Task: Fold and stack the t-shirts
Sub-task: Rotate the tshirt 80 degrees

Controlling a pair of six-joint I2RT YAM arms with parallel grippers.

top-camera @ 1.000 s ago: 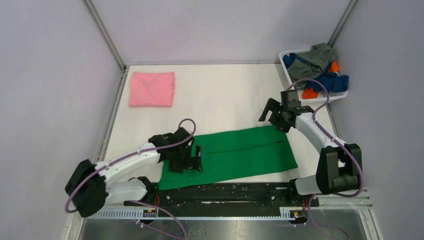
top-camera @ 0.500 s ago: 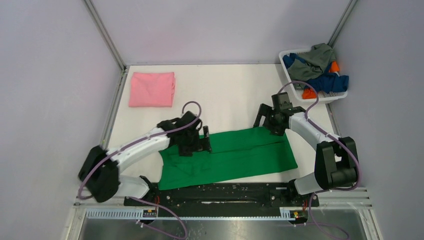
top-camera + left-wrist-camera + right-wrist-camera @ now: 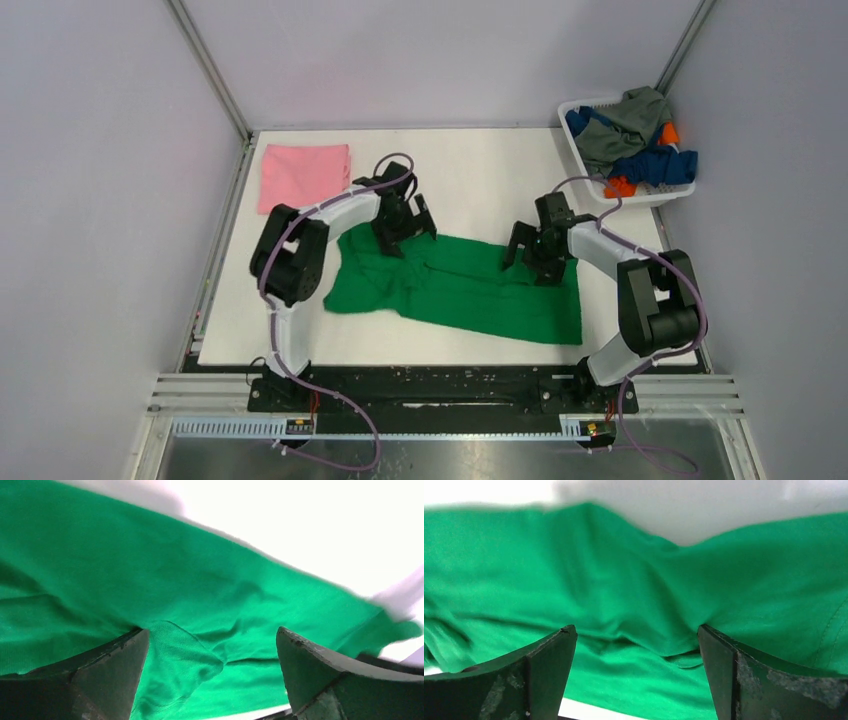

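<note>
A bright green t-shirt (image 3: 470,295) lies spread and creased across the middle of the white table, rumpled at its left end. My left gripper (image 3: 408,232) is open, low over the shirt's far left edge; its wrist view shows wide jaws (image 3: 212,632) with a fabric fold (image 3: 185,660) between them. My right gripper (image 3: 527,265) is open, low over the shirt's far right part; its wrist view shows wide jaws (image 3: 636,629) over wrinkled green cloth (image 3: 634,595). A folded light pink t-shirt (image 3: 303,177) lies at the far left.
A white slotted basket (image 3: 640,195) at the far right corner holds grey-olive (image 3: 625,125), dark blue (image 3: 655,165) and orange (image 3: 620,186) shirts in a heap. Grey walls close in the table on three sides. A black rail runs along the near edge.
My left arm swung from the shirt's near left corner to its far left edge. My right gripper moved left and down onto the shirt. The green shirt shifted away from the near edge and rumpled.
</note>
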